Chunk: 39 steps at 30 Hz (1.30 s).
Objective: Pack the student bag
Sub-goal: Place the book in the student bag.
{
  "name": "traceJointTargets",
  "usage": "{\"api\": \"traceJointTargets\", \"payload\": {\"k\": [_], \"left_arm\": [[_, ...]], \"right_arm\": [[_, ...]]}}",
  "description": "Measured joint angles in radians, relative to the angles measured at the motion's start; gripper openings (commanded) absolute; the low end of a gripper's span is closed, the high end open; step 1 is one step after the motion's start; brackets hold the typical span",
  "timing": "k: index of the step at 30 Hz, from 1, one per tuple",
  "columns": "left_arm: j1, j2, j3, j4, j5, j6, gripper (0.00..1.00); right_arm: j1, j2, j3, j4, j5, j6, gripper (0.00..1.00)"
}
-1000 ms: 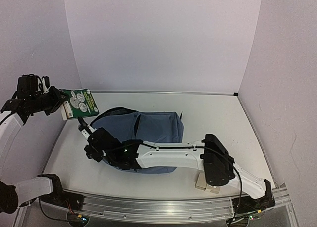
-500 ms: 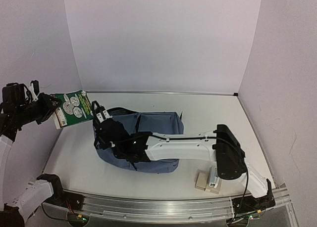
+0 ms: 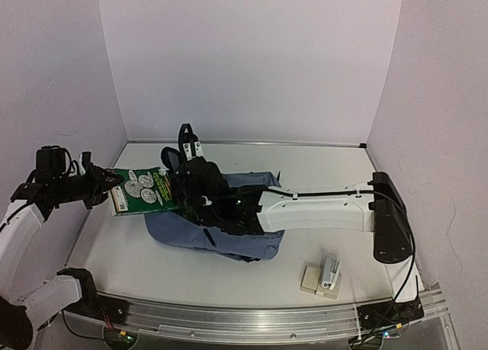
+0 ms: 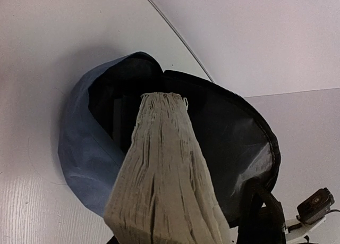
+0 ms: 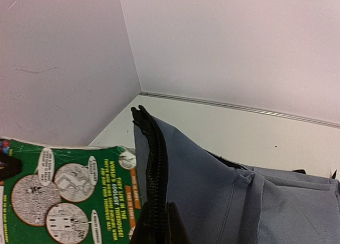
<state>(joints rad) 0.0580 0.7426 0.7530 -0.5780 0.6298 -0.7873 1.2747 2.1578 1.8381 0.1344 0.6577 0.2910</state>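
The student bag [image 3: 179, 232] lies at the middle of the table [image 3: 343, 182], mouth facing 9 o'clock, its zipper rim [image 5: 154, 164] pinched up by the right gripper [image 3: 191, 152], while the left gripper [image 3: 107, 184] clamps a green paperback [image 3: 145, 190] at that mouth, not yet inside.

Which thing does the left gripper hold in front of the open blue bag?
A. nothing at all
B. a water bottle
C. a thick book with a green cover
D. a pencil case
C: the left gripper is shut on the green book, whose page edge faces the open mouth of the student bag.
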Motion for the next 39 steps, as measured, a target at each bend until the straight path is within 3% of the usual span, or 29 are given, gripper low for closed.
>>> {"api": "traceJointTargets", "payload": {"k": [11,25,34,37,39], "left_arm": [[-0.017,0.211,-0.018,0.283,0.179,-0.079,0.0],[-0.274,0.57,-0.013,0.561,0.12,-0.109,0.0],[-0.437,0.872,0.13,0.782,0.053,-0.121,0.0],[-0.467,0.94,0.172,0.81,0.044,-0.12,0.07],[-0.473,0.951,0.177,0.812,0.028,-0.112,0.23]], "right_arm": [[0.004,0.0,-0.008,0.036,-0.019,-0.002,0.0],[0.004,0.0,-0.038,0.083,-0.043,-0.018,0.0],[0.004,0.0,-0.04,0.107,-0.053,-0.005,0.0],[0.004,0.001,-0.04,0.112,-0.048,-0.004,0.0],[0.004,0.003,-0.04,0.114,-0.041,-0.004,0.0]]}}
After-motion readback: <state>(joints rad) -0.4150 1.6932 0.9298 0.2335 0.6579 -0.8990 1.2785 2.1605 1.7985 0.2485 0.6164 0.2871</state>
